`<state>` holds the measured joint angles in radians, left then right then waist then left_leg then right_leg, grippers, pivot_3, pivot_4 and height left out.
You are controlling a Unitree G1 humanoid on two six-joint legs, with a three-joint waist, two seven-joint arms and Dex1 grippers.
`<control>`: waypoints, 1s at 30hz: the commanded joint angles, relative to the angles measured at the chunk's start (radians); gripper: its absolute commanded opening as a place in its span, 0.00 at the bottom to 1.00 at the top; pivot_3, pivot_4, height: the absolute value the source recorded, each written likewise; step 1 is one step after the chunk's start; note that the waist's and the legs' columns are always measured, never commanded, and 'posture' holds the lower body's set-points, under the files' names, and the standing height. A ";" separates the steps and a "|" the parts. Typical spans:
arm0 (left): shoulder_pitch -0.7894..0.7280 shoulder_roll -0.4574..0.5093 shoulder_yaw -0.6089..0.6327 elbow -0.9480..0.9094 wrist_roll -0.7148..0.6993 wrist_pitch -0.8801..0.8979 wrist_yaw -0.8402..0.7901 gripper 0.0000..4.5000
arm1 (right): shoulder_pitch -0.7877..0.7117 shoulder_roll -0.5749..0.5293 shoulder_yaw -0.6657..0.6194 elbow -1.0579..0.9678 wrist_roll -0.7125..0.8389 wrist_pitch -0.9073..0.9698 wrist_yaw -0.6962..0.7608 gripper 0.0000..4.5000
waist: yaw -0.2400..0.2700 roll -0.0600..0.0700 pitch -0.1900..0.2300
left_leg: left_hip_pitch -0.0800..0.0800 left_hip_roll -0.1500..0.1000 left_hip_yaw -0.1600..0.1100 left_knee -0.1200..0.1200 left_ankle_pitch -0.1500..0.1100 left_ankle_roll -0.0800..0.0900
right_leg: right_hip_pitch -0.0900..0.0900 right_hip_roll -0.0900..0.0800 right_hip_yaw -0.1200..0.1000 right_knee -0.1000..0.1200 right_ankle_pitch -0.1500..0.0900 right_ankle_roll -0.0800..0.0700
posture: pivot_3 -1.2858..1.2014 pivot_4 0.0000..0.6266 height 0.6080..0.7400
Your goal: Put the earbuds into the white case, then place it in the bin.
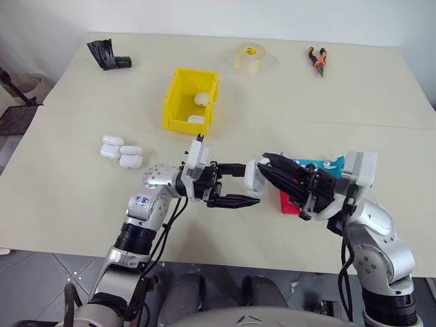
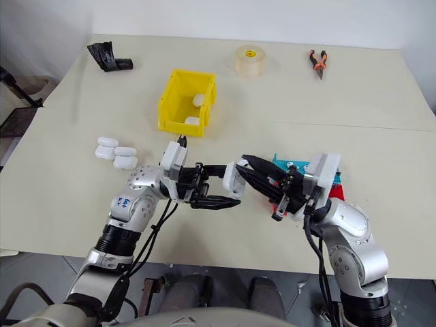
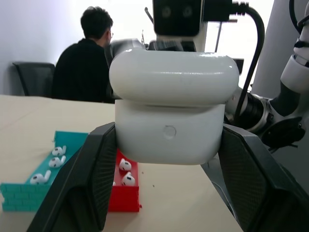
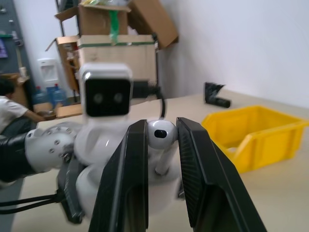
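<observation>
My left gripper [image 1: 251, 182] is shut on the white case [image 1: 253, 174], held above the table's near middle with its lid flipped open [image 3: 174, 72] over the base [image 3: 169, 137]. From the right, my right gripper [image 1: 269, 163] meets it. It is shut on one earbud [image 4: 161, 135], stem pointing down into the open case. The yellow bin [image 1: 178, 95] stands farther back on the table with two white cases [image 1: 202, 99] inside it. More earbuds [image 3: 53, 159] lie in the red and teal tray.
Two open white cases [image 1: 121, 151] lie in a cluster at the left. The red and teal tray [image 1: 320, 163] sits under my right arm. A tape roll [image 1: 249, 58], orange pliers [image 1: 317, 60] and a black object [image 1: 107, 54] lie along the far edge. A seated person [image 3: 87, 63] is beyond the table.
</observation>
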<state>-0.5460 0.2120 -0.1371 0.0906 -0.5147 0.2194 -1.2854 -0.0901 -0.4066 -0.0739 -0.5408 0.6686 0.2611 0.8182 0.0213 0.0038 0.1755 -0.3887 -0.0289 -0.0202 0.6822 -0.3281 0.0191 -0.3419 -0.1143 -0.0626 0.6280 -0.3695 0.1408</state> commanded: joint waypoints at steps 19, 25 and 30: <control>-0.028 -0.038 0.007 -0.029 -0.023 -0.040 0.002 0.62 | -0.050 -0.103 0.021 0.085 0.006 0.023 0.064 0.64 | 0.001 0.000 0.000 | 0.000 0.000 0.000 0.000 0.000 0.000 | 0.000 0.000 0.000 0.000 0.000 0.000 | 0.52 0.24 1.00; -0.018 -0.045 0.011 -0.022 -0.018 -0.054 0.003 0.62 | -0.049 -0.200 -0.100 0.050 0.089 0.057 0.084 1.00 | 0.003 0.000 0.000 | 0.000 0.000 0.000 0.000 0.000 0.000 | 0.000 0.000 0.000 0.000 0.000 0.000 | 0.52 0.24 1.00; -0.008 -0.055 0.013 -0.008 -0.013 -0.075 0.009 0.62 | 0.008 -0.293 -0.231 0.048 0.124 0.073 0.111 1.00 | 0.004 0.000 0.000 | 0.000 0.000 0.000 0.000 0.000 0.000 | 0.001 -0.001 -0.001 -0.001 0.000 0.000 | 0.52 0.24 1.00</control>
<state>-0.5454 0.1646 -0.1357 0.1081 -0.5067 0.1662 -1.2776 -0.0967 -0.6773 -0.2377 -0.4614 0.7594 0.3314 0.9152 0.0258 0.0037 0.1755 -0.3889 -0.0291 -0.0201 0.6822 -0.3281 0.0195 -0.3410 -0.1150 -0.0632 0.6271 -0.3695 0.1408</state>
